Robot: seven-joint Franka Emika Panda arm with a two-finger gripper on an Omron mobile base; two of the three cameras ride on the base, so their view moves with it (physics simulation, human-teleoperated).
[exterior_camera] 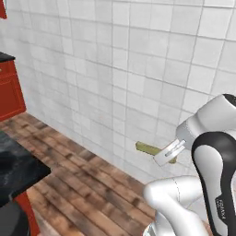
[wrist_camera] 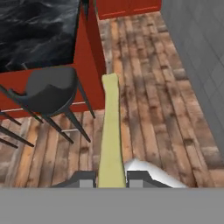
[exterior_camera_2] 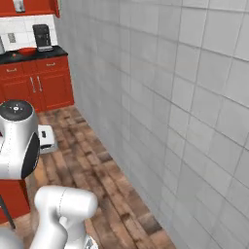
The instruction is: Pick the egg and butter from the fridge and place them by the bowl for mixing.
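- The claw (wrist_camera: 111,178), bottom centre of the hand view, is clamped on the butter (wrist_camera: 110,131).
- Transport step, I judge.
- Next: carry it to the red bowl (exterior_camera_2: 26,50) on the bench (exterior_camera_2: 29,56), upper left.

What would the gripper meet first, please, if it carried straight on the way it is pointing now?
Probably the wooden floor. The gripper, shut on the butter, looks down past a dark stool beside the red island; depth is unclear.

Dark grey round-seated stool (wrist_camera: 50,89) stands on brown wood-plank floor (wrist_camera: 148,109), beside red cabinet (wrist_camera: 89,48) under black marbled desk (wrist_camera: 37,30).
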